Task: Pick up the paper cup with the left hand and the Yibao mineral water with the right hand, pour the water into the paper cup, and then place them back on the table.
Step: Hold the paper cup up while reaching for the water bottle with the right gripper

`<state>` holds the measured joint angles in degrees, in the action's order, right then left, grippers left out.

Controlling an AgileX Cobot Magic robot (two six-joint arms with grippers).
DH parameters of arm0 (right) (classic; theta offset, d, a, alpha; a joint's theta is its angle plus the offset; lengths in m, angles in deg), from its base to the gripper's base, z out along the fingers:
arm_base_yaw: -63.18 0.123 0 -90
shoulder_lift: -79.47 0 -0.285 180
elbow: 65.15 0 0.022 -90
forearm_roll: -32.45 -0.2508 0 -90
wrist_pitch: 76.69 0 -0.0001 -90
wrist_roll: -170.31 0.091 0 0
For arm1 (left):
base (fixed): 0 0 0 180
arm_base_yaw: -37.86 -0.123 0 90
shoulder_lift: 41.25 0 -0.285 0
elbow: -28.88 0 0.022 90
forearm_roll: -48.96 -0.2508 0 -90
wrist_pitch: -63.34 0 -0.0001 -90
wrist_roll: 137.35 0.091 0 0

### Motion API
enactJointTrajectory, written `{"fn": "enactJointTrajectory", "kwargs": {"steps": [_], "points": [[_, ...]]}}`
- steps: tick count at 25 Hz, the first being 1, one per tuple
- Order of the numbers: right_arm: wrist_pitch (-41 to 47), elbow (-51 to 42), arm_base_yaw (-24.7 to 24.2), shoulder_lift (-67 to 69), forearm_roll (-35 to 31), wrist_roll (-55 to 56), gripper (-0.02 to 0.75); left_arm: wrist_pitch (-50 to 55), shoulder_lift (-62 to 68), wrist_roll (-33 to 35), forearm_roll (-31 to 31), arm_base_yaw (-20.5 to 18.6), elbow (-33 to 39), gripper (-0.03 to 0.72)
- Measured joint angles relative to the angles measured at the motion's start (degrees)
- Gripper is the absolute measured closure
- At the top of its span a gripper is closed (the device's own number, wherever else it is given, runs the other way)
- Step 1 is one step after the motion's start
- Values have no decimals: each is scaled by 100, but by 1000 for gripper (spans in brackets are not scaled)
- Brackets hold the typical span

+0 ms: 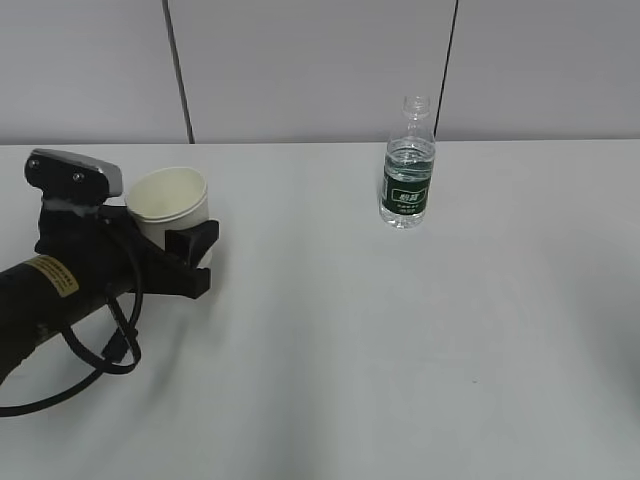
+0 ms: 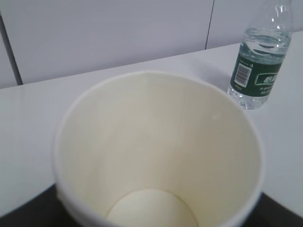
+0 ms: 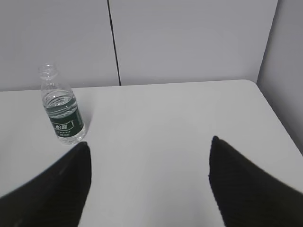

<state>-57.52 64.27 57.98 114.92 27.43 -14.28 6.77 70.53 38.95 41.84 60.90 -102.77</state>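
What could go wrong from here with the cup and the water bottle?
1. The left gripper sits around the thin paper cup; a hard squeeze might buckle it.
2. The bottle stands capless and part full on the table; a bump from the open right gripper, which is apart from it, might tip it and spill.
3. The bottle lies left of the right gripper's gap, so a straight approach may miss.

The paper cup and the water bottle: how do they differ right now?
The paper cup is short, wide-mouthed, opaque cream and empty; the Yibao mineral water is taller, narrow-necked, clear with a dark green label, and holds water. The cup sits between the jaws of the left hand; the bottle stands alone, with the right hand open and short of it. Both are upright and uncovered, above the white table.
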Motion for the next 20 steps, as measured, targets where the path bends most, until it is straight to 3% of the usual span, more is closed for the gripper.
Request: {"fn": "enactJointTrajectory", "kwargs": {"steps": [12,16,20], "points": [[-3559,-388,0,3294,22,0,167,0,-2,-10,-260,0,0,248],[-4703,-388,0,4508,502,54,167,0,-2,-36,-293,0,0,248],[-6031,-359,0,5618,1445,459,167,0,-2,-54,-308,0,0,248]]}}
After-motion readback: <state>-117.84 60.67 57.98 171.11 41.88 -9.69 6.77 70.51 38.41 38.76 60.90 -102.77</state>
